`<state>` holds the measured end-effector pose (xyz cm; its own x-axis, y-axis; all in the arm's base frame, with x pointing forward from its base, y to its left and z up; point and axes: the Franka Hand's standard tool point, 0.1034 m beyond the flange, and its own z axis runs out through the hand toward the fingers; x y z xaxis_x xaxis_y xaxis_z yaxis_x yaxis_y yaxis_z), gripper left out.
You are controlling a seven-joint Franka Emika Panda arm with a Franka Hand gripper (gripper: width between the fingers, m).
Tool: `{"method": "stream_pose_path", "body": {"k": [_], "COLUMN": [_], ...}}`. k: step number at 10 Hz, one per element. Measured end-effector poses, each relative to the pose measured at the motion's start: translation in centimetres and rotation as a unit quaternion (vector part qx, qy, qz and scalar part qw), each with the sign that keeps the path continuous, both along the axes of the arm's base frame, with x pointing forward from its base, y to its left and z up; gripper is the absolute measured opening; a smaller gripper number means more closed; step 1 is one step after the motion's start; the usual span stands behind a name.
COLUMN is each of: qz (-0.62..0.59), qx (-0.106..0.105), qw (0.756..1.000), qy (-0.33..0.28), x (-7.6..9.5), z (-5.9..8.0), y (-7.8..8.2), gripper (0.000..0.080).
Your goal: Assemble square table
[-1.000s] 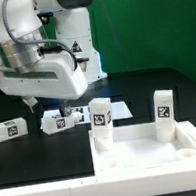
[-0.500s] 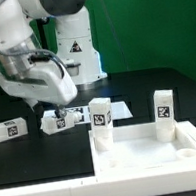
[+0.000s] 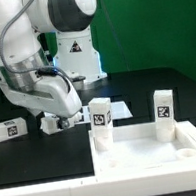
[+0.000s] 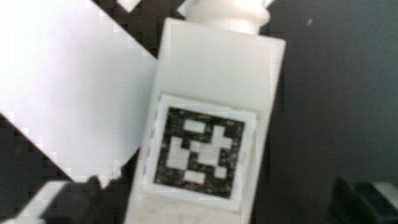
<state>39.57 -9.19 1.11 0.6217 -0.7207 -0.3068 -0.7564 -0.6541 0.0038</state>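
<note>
I see the gripper (image 3: 50, 119) low over the black table (image 3: 145, 84), jaws standing wide. It straddles a lying leg (image 3: 58, 121) without pinching it. In the wrist view both dark fingers (image 4: 57, 203) sit clear of the leg's white sides, with a strip of black table showing on either flank. The leg runs lengthwise between them with its black-and-white tag (image 4: 205, 150) facing the camera. Its round peg end (image 4: 226, 12) points away from the fingers.

I read the exterior view as a dial centred on the gripper. A second lying leg (image 3: 9, 129) rests on the table at nine o'clock, well apart from the first. At three o'clock, just beside the gripper, the near upright leg (image 3: 101, 121) stands at a back corner of the square top (image 3: 143, 148), tag toward the camera. Further out along three o'clock the far upright leg (image 3: 165, 112) stands against the top's back rim. I cannot tell whether either leg is seated in its socket. The square top itself lies at four o'clock, rim up, with a round socket (image 3: 185, 155) open at its front corner. At one o'clock, behind everything, is the white robot base (image 3: 78, 63).
</note>
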Motion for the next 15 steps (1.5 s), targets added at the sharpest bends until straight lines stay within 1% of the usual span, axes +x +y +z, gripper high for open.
{"method": "stream_pose_path", "body": {"k": [1, 2, 3, 5, 6, 7, 8, 12, 13, 15], "qz": [0.000, 0.000, 0.000, 0.006, 0.058, 0.105, 0.130, 0.132, 0.148, 0.152], "qx": [0.000, 0.000, 0.000, 0.000, 0.002, 0.009, 0.016, 0.016, 0.018, 0.024], "qw": [1.000, 1.000, 1.000, 1.000, 0.998, 0.994, 0.990, 0.990, 0.988, 0.987], "qy": [0.000, 0.001, 0.000, 0.000, -0.015, -0.034, -0.046, -0.043, -0.043, -0.050], "x": [0.0, 0.0, 0.0, 0.1, 1.3, 2.6, 3.1, 2.9, 2.7, 2.4], "z": [0.0, 0.0, 0.0, 0.0, 0.4, 0.7, 0.6, 0.4, 0.2, 0.0], "y": [0.0, 0.0, 0.0, 0.0, 0.4, 0.5, 0.5, 0.5, 0.3, -0.7], "gripper": [0.0431, 0.0431, 0.0283, 0.0284, 0.0284, 0.0284, 0.0284, 0.0284, 0.0284, 0.0284]}}
